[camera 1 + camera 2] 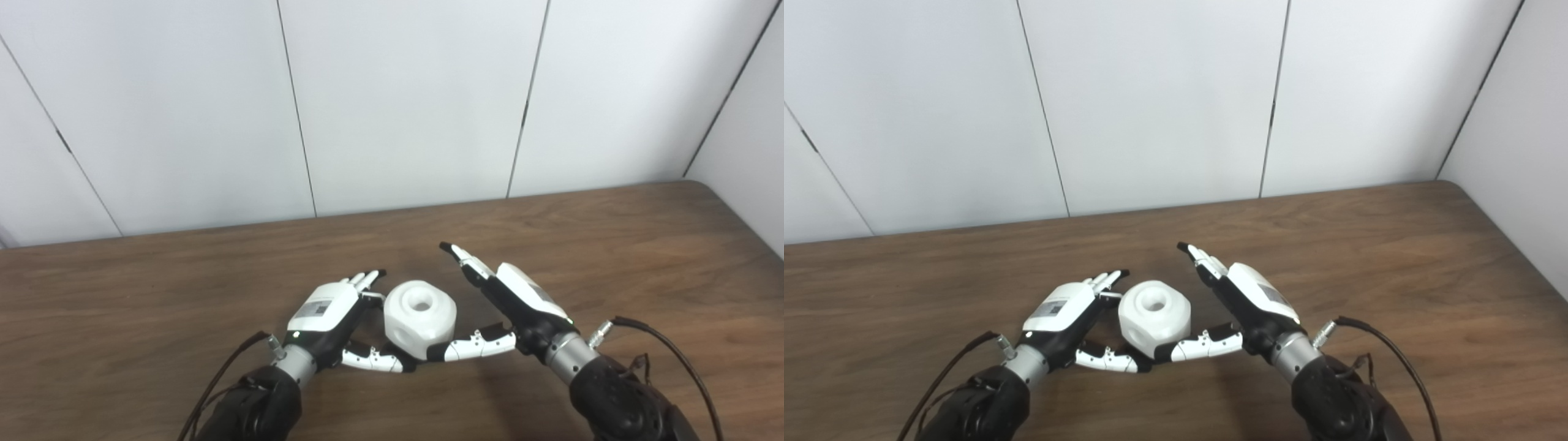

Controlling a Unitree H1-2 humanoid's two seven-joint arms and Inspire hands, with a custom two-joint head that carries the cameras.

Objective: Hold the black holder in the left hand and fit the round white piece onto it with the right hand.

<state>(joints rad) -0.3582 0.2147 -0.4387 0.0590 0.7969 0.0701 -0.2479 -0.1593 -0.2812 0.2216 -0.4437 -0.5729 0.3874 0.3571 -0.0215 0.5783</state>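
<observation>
A round white plastic piece with a central top hole (1154, 318) rests on the brown wood-grain counter (1396, 275). The left hand (1062, 321) and right hand (1246, 303) flank it, fingers (1200, 260) extended and spread, thumbs nearly meeting beneath its near side.

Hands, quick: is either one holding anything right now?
Left hand: open, fingers beside the white piece, thumb at its base; not gripping.
Right hand: open, fingers raised clear, thumb reaching toward the piece; holding nothing.
</observation>
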